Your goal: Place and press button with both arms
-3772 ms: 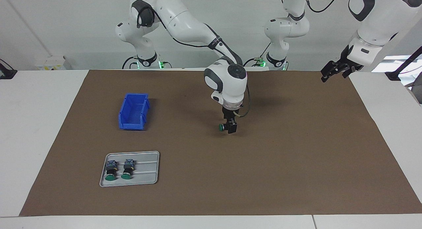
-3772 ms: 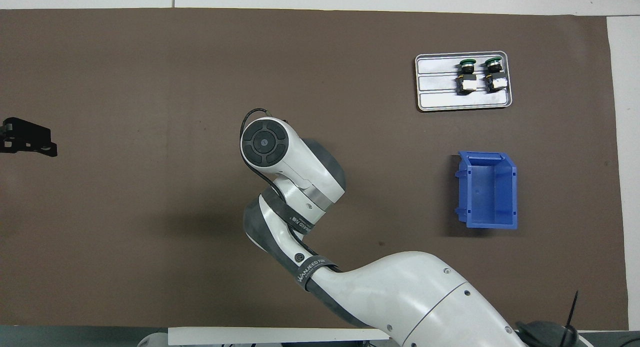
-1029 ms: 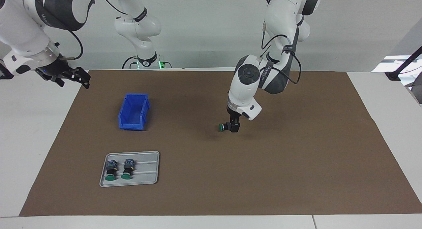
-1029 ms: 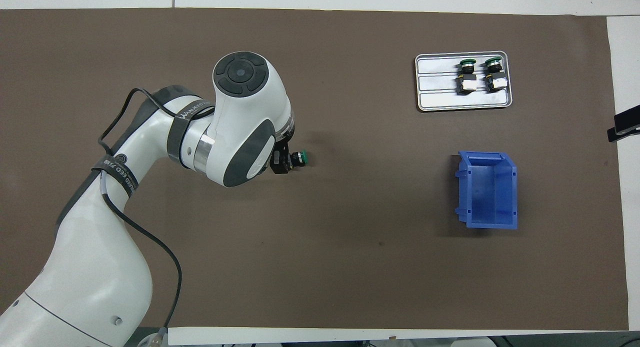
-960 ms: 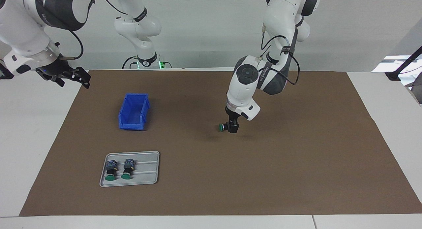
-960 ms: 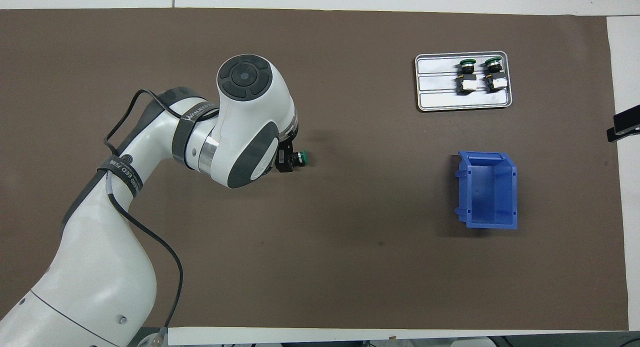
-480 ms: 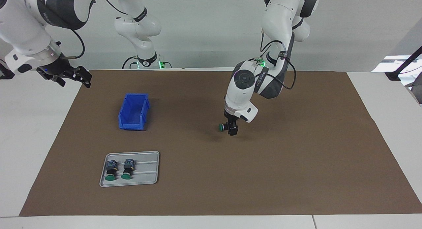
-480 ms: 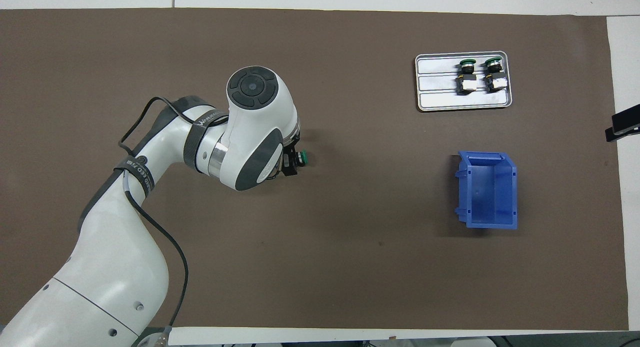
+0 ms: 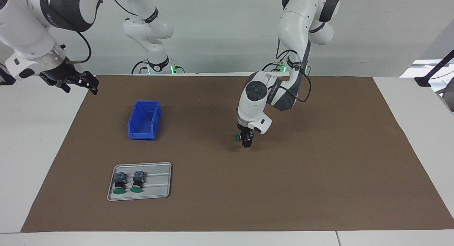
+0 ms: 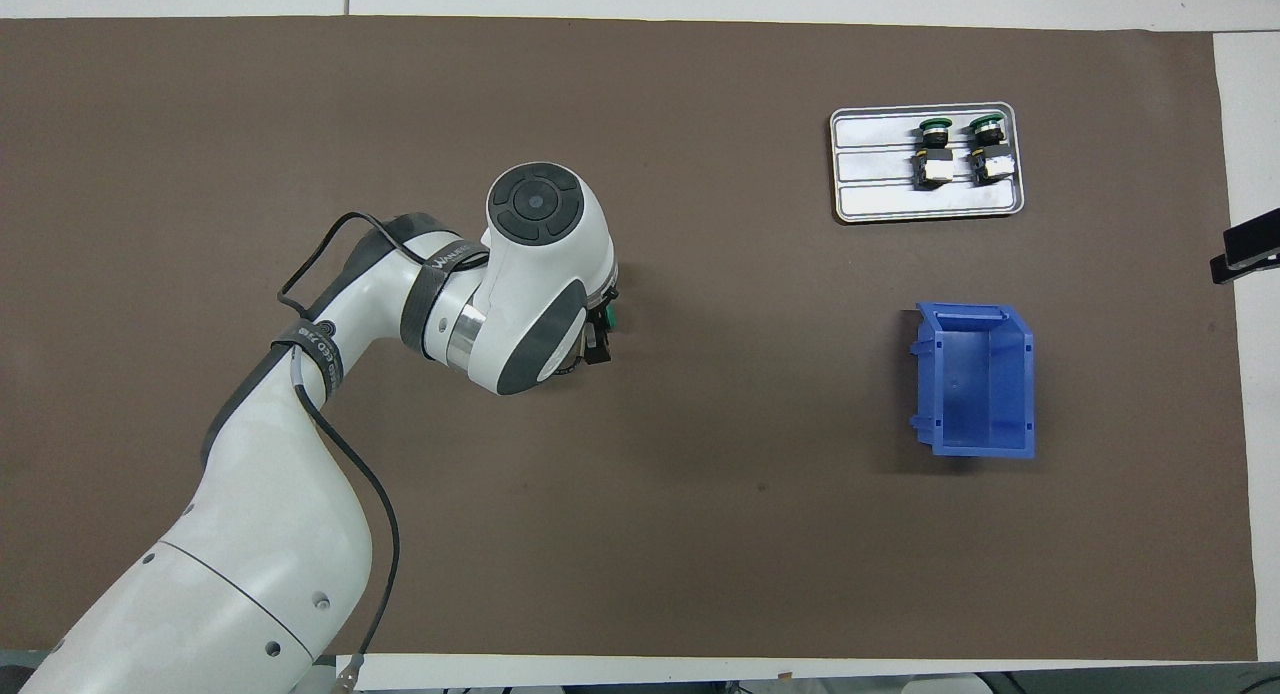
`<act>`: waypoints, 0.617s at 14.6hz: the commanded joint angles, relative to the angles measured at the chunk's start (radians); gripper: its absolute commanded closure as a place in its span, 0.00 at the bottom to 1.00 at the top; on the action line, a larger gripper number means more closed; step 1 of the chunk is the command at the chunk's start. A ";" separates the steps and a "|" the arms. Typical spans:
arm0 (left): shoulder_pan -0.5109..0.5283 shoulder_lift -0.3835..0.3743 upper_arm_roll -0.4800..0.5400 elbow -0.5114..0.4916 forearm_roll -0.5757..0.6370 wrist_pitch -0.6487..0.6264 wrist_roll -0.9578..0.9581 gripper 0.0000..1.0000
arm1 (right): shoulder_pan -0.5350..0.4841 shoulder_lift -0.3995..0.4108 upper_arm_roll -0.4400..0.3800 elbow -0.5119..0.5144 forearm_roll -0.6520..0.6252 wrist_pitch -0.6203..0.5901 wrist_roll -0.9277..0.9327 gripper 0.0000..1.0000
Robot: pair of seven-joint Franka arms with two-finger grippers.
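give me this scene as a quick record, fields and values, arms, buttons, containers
left gripper: down at the button in the middle of the brown mat; grip on it cannot be told
right gripper: raised over the mat's edge at the right arm's end, waiting
spare buttons: two, lying side by side in the grey tray, green caps pointing away from the robots
blue bin: empty, nearer to the robots than the tray
button on mat: lying on its side, green cap toward the right arm's end

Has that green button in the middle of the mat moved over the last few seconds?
No. The button sits equally far from the blue bin as earlier; only the left arm above it shifted.
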State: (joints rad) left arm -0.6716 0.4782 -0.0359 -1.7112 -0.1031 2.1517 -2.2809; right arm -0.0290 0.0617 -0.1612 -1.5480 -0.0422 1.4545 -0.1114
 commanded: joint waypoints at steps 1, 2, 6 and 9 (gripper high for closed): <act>-0.022 -0.006 0.014 -0.036 0.005 0.046 -0.031 0.05 | -0.002 -0.025 0.000 -0.029 0.016 0.003 -0.022 0.00; -0.022 -0.007 0.014 -0.038 0.005 0.053 -0.034 0.10 | -0.003 -0.025 0.000 -0.029 0.016 0.003 -0.022 0.00; -0.025 -0.010 0.014 -0.054 0.005 0.073 -0.037 0.45 | -0.002 -0.025 0.000 -0.029 0.016 0.003 -0.022 0.00; -0.026 -0.012 0.014 -0.059 0.005 0.068 -0.049 0.62 | -0.002 -0.025 0.000 -0.029 0.016 0.003 -0.022 0.00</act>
State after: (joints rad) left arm -0.6782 0.4792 -0.0361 -1.7476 -0.1029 2.2009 -2.3021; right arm -0.0290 0.0617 -0.1612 -1.5480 -0.0422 1.4545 -0.1114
